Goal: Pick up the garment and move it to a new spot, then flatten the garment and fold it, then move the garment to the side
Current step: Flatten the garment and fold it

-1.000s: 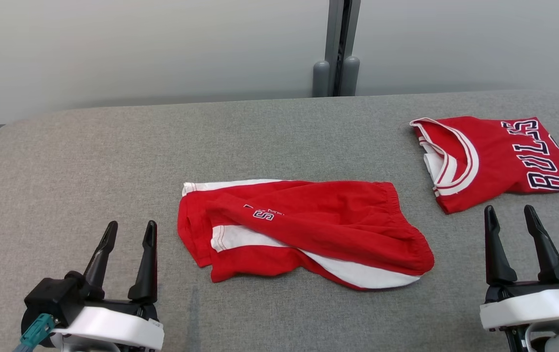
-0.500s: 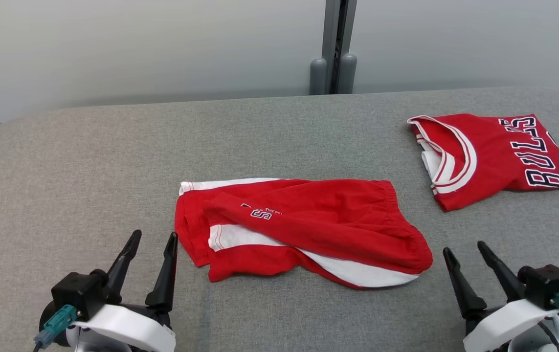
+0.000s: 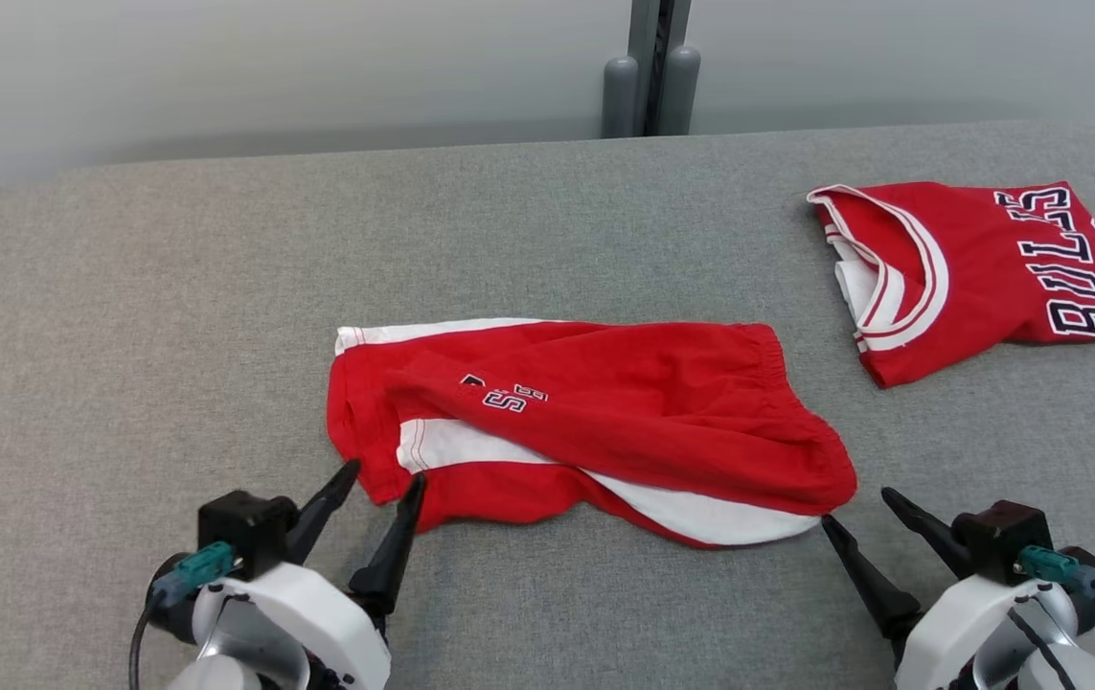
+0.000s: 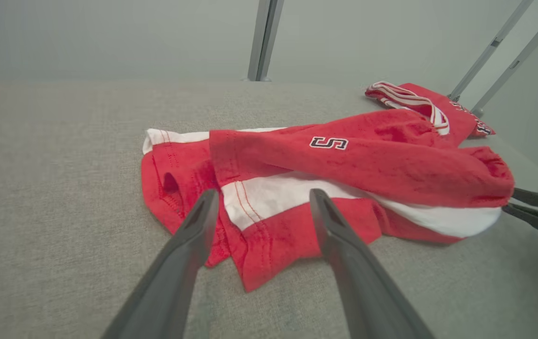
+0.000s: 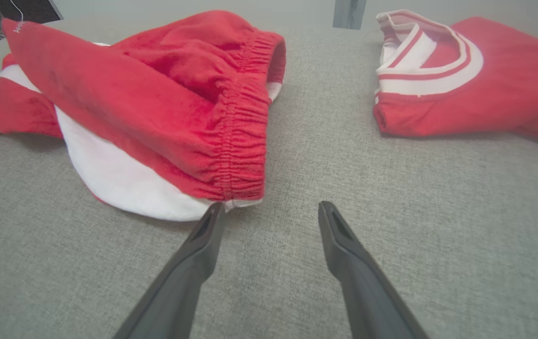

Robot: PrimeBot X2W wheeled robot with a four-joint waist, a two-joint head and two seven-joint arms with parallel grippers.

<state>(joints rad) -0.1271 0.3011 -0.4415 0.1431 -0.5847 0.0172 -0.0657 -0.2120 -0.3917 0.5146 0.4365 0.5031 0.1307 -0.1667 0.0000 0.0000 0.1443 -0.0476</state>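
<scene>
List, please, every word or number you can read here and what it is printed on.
"BULLS": on the folded red jersey, letters running sideways in the head view.
"S": on the red shorts; the rest of that lettering is folded under, unreadable.
Dark mark beside "BULLS" at the jersey's edge: cut off, unreadable.

Jaws spread, left tool [image 3: 384, 471] and right tool [image 3: 855, 506] sit at near corners of the red shorts [image 3: 604, 422].

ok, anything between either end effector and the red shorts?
Nothing visible: left end effector open at the shorts' leg hem, right end effector open at the waistband corner. The folded jersey lies apart, far right on the table.
</scene>
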